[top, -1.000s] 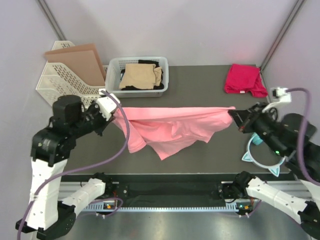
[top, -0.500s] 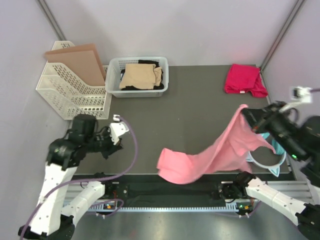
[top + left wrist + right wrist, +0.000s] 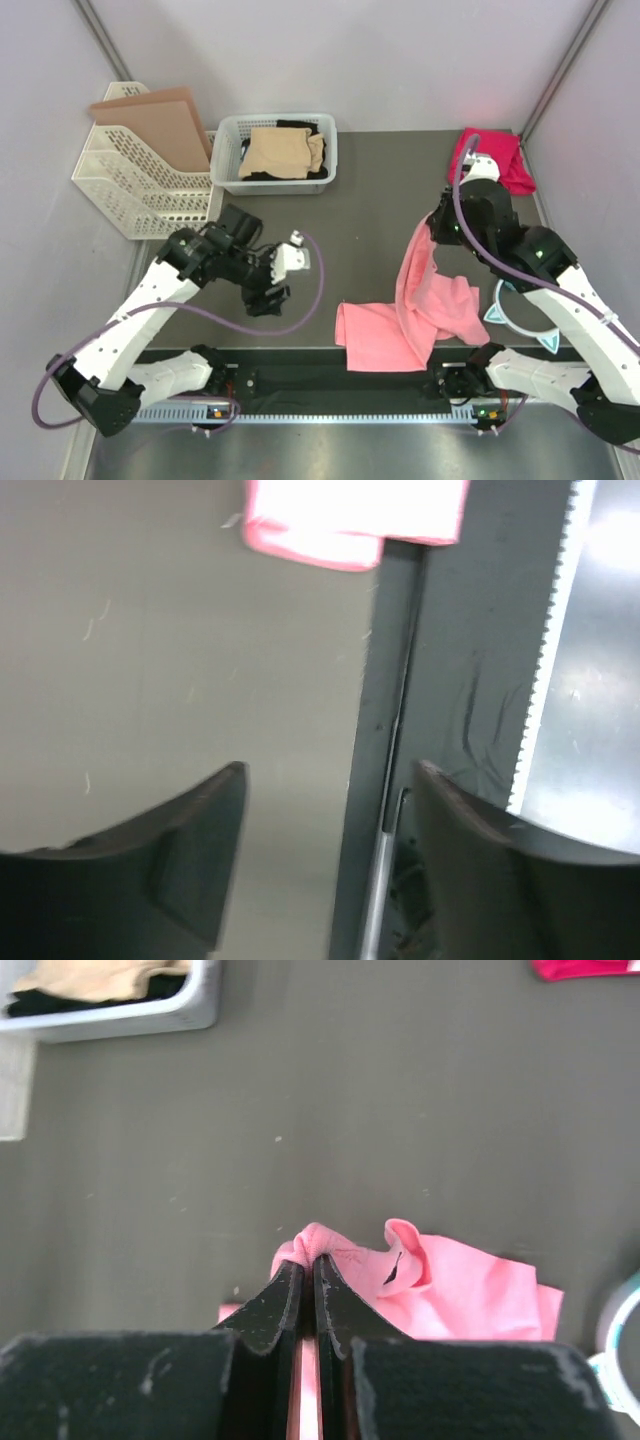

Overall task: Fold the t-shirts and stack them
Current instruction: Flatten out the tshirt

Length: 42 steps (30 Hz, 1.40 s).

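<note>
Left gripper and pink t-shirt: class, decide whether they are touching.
Apart. The left wrist view shows bare table between the open left gripper and the pink t-shirt.

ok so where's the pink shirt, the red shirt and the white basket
pink t-shirt (image 3: 385, 335), top view, on its flat, spread-out part
magenta-red t-shirt (image 3: 505, 150), top view, on its upper middle
white basket (image 3: 275, 186), top view, on its near wall
</note>
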Each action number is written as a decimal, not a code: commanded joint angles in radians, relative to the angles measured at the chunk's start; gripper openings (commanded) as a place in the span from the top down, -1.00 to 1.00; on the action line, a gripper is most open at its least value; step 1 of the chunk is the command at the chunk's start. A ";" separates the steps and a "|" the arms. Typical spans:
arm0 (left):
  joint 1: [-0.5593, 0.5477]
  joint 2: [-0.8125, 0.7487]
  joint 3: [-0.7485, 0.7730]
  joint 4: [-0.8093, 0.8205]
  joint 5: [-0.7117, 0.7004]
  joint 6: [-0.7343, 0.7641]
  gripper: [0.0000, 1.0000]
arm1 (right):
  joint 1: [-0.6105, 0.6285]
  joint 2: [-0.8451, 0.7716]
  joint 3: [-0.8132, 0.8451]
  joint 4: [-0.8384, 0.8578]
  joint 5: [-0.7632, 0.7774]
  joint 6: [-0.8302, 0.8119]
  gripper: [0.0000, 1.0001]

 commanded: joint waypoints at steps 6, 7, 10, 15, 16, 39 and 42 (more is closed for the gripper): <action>-0.328 0.166 -0.112 0.309 -0.360 -0.074 -0.78 | -0.103 0.133 0.108 0.054 0.148 -0.032 1.00; -0.374 0.201 -0.134 0.370 -0.418 -0.081 -0.78 | -0.117 0.140 0.111 0.053 0.151 -0.038 1.00; -0.437 0.267 -0.154 0.442 -0.455 -0.081 -0.77 | -0.178 0.155 0.125 0.048 0.151 -0.051 1.00; -0.512 0.349 -0.123 0.551 -0.461 -0.169 -0.79 | -0.243 0.180 0.128 0.050 0.115 -0.066 1.00; -0.543 0.368 -0.125 0.565 -0.477 -0.179 -0.79 | -0.247 0.184 0.125 0.054 0.108 -0.069 1.00; -0.733 0.600 -0.049 0.570 -0.354 -0.348 -0.77 | -0.361 0.158 0.070 0.097 -0.005 -0.092 1.00; -0.738 0.635 -0.059 0.588 -0.349 -0.346 -0.75 | -0.373 0.153 0.068 0.097 -0.016 -0.095 1.00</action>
